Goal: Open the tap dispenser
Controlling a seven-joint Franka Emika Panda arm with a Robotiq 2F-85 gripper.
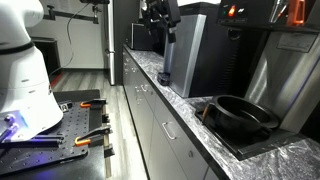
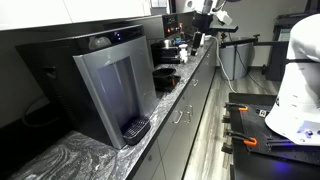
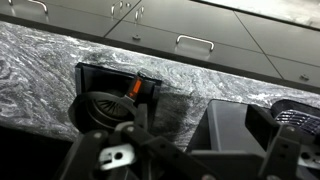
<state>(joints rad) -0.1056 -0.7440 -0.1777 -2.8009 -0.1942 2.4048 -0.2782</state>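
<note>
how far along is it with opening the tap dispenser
Done: nothing that shows. The tap dispenser stands with nothing touching it.
In hand: nothing; the gripper hangs high over the counter. The wrist view looks down on the black pan, but the gripper is near the dispenser.
Left: the approach to the dispenser and the opening itself.

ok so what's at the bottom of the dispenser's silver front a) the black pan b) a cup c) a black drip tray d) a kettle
c: a black drip tray sits at the foot of the dispenser, and the pan lies apart, further along the counter.
</note>
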